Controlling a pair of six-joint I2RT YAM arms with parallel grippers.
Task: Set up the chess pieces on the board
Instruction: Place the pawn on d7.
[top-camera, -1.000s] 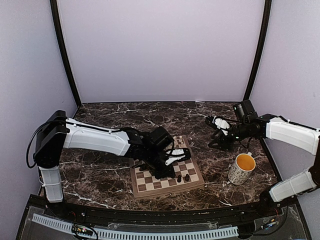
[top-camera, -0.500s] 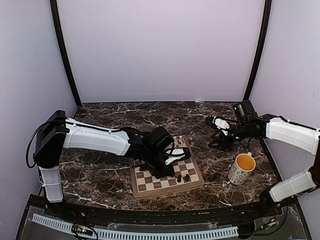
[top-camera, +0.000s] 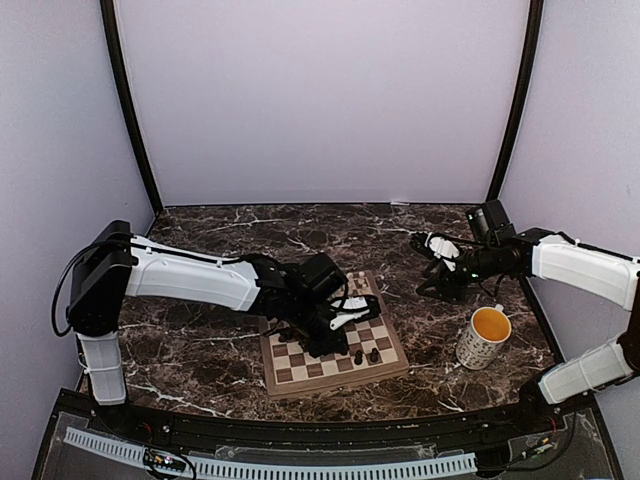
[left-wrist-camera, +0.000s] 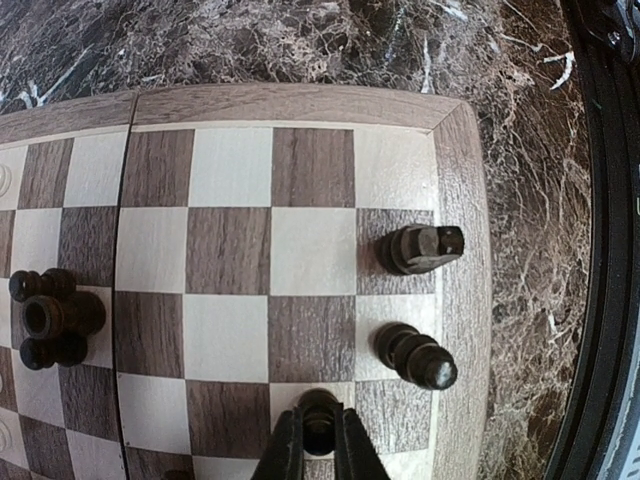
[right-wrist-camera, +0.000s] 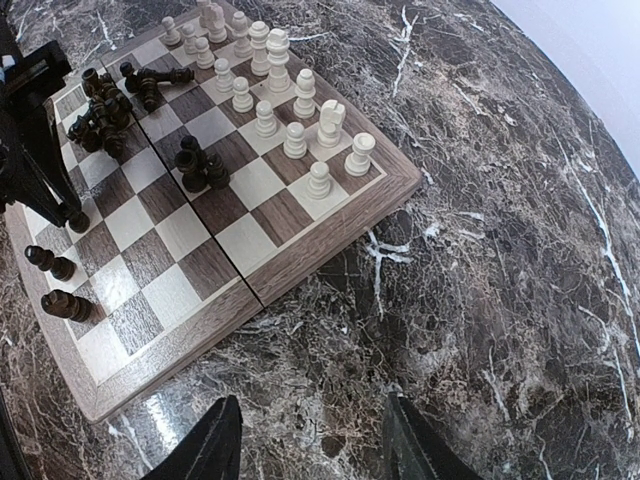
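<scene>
The white pieces (right-wrist-camera: 290, 110) stand in rows at one end of the board (left-wrist-camera: 280, 105), two dark pieces (left-wrist-camera: 420, 248) stand at the other end, the left gripper (left-wrist-camera: 320, 440) pinches a third piece (left-wrist-camera: 318, 412) there, more lie in a heap (right-wrist-camera: 100, 115), and the right gripper (right-wrist-camera: 310, 440) hangs open.

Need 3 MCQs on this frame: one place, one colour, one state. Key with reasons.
1. The speckled ceramic mug with the yellow inside stands:
A) behind the left arm
B) between the two arm bases
C) right of the checkered wooden chessboard

2. The small turned chess piece in the left end effector is:
A) pale cream
B) dark brown
C) red

3. The right end effector is:
A) open, empty
B) shut on a cream pawn
C) shut on the mug

Key: 1 C, the top view shows it on the dark veined marble tabletop past the board's right edge. 2 B, the left wrist view shows the fingers pinching a dark piece. 3 A, its fingers are spread over bare marble.
</scene>
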